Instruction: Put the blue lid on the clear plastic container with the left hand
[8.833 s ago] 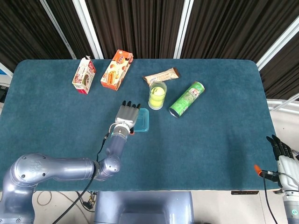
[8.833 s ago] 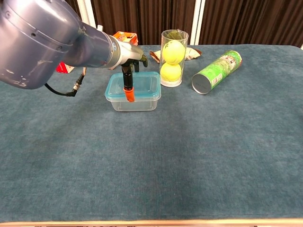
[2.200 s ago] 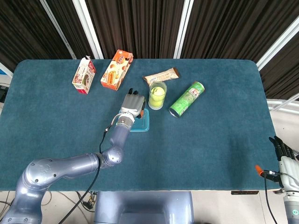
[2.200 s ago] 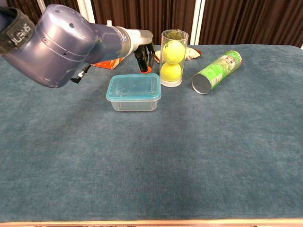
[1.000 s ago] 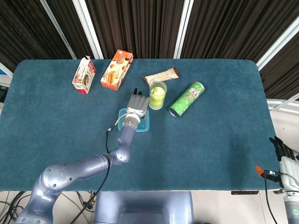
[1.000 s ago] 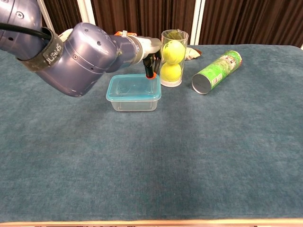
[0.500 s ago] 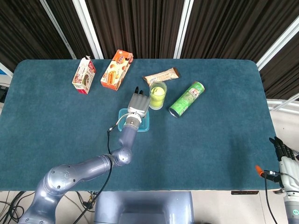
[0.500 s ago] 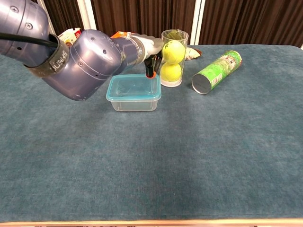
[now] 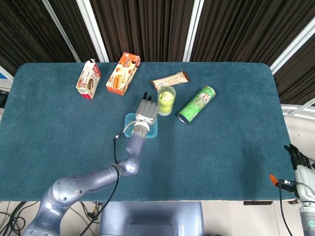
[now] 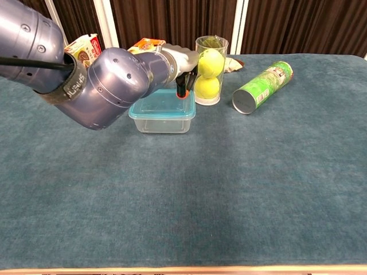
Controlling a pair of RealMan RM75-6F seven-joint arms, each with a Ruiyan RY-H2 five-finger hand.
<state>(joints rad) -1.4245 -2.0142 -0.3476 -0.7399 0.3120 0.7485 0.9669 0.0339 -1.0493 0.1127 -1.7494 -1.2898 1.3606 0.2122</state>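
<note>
The clear plastic container [image 10: 163, 124] stands mid-table with the blue lid [image 10: 162, 106] lying on top of it. In the head view only the lid's edges [image 9: 154, 129] show around my left forearm. My left hand [image 9: 146, 110] reaches over the lid's far right corner with its fingers mostly curled in, holding nothing. In the chest view an orange fingertip [image 10: 181, 94] touches that corner of the lid, close beside the tennis ball tube [image 10: 210, 69]. My right hand [image 9: 301, 167] hangs off the table's near right corner, fingers straight, with nothing in it.
The tube of tennis balls [image 9: 166, 100] stands just right of the container. A green can [image 9: 197, 104] lies on its side further right. A snack bar [image 9: 170, 80], an orange box [image 9: 123, 73] and a red-and-white carton [image 9: 88, 78] lie along the back.
My left arm has swung a little further right over the container. The hand has edged toward the lid's far right corner and the tube. The lid and right hand have not moved.
</note>
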